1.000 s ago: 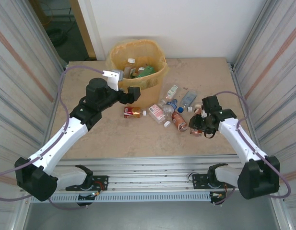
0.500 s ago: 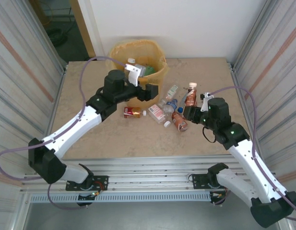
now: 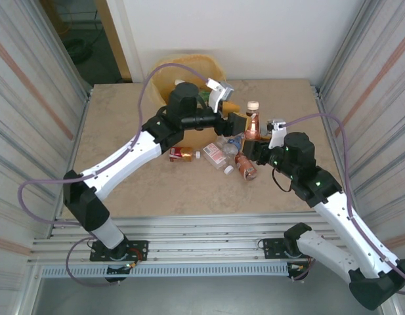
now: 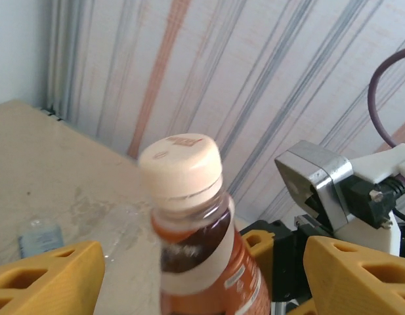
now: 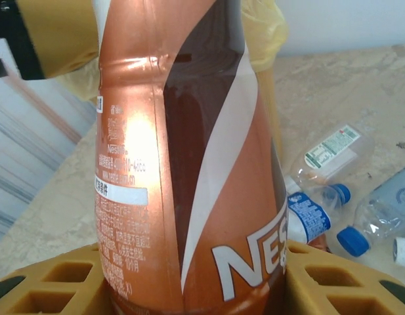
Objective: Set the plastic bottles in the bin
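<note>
A brown Nestlé bottle [image 3: 253,123] with a cream cap stands upright in the air, right of the bin. My right gripper [image 3: 256,146] is shut on its lower body; its yellow pads press both sides of the bottle [image 5: 189,164]. My left gripper [image 3: 243,123] is at the bottle's neck, open. Its yellow fingers [image 4: 48,279] stand apart on either side of the bottle [image 4: 195,230] with gaps showing. The orange-yellow bin [image 3: 164,71] stands at the back, mostly hidden behind my left arm. Its yellow liner [image 5: 262,33] shows behind the bottle.
Several plastic bottles lie on the table under the grippers: a red-labelled one [image 3: 181,154], a white-and-red one [image 3: 215,155], a brown one [image 3: 245,165] and clear blue-capped ones [image 5: 307,213]. Striped walls close in both sides of the table.
My right gripper lifted the brown bottle off the table and carried it up and left. My left arm swung right from the bin to the bottle's neck, its jaws narrowing.
</note>
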Robot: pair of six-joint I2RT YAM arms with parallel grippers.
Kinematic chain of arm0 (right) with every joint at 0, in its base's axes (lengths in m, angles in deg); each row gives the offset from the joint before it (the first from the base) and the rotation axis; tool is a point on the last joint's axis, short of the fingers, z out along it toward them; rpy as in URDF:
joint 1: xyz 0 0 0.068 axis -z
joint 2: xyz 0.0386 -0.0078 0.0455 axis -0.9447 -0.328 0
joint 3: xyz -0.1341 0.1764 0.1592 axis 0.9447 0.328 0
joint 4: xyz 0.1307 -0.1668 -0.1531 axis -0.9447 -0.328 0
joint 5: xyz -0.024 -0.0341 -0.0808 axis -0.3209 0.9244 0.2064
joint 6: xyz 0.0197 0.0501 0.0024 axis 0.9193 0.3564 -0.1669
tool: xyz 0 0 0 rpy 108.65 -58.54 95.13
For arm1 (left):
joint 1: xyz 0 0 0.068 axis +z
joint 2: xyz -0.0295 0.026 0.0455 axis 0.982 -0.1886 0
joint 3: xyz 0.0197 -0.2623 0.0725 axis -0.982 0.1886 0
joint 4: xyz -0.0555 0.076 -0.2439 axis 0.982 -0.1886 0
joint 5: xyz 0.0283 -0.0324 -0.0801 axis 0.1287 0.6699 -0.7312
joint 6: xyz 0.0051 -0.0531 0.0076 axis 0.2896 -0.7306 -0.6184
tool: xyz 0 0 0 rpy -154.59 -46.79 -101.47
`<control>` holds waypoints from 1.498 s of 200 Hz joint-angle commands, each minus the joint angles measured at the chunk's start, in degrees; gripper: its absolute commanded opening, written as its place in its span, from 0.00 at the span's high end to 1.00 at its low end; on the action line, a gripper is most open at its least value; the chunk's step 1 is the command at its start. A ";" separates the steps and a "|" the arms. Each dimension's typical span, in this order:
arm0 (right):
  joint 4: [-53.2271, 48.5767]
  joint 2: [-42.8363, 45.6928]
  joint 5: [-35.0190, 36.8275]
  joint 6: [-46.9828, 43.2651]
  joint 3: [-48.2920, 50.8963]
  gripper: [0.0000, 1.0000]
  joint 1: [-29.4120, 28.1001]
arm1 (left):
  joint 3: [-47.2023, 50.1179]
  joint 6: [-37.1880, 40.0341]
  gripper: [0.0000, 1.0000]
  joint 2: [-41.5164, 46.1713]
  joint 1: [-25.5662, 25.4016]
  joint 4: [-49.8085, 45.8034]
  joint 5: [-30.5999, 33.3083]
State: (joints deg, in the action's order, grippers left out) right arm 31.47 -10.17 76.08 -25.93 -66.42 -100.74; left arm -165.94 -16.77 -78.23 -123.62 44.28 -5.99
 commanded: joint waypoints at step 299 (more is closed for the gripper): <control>-0.79 2.30 13.30 -2.38 -0.46 0.02 -4.64 | -15.20 19.53 0.92 3.99 11.31 -9.87 16.31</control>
State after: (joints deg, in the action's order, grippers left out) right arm 31.36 -8.93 86.94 -30.06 -67.84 -105.03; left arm -176.11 -2.52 -74.93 -114.57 36.82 4.39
